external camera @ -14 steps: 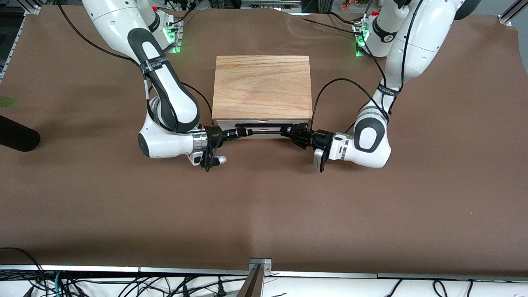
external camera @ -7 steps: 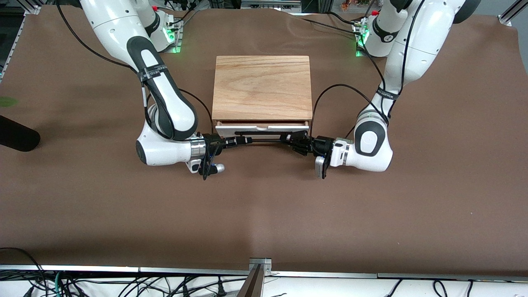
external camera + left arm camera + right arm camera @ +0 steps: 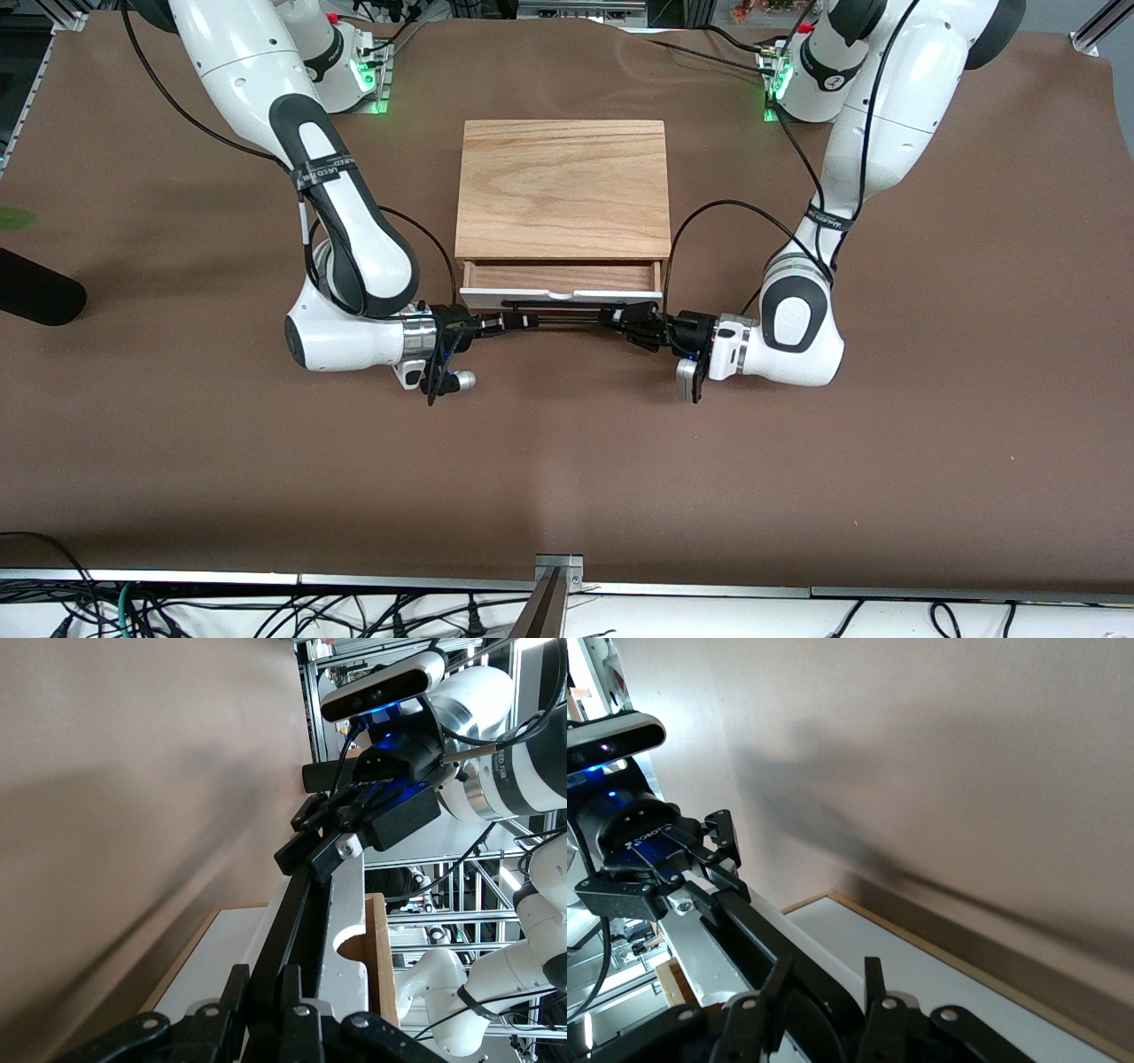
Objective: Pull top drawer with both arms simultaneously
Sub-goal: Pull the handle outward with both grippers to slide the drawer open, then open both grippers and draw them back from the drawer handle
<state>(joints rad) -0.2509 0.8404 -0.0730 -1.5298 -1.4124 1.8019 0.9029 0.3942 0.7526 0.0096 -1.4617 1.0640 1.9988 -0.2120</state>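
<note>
Broadly, a brown table [image 3: 567, 461] carries everything, with a wooden cabinet [image 3: 563, 186] standing midway between the two arm bases, its plain wood-grain top board facing up. From its front the top drawer [image 3: 561, 282] sticks out part way toward the front camera, showing a strip of light-wood floor, a white front panel with a small notch in its upper edge, and a long thin black wire handle [image 3: 567, 308] running along that panel.

Both white arms reach down to the drawer level and come in at the handle from its two ends. The right arm [image 3: 350, 239] wears a black band with white lettering too small to read; the left arm [image 3: 850, 177] wears a similar band, equally unreadable. In the right wrist view, white writing on the body of the left gripper can be seen but not made out.

The right gripper [image 3: 509, 321] pinches the handle near the end toward the right arm's side, fingers pressed on the bar. The left gripper [image 3: 620, 317] pinches the handle near the other end, fingers likewise closed around the bar [image 3: 292, 930]
</note>
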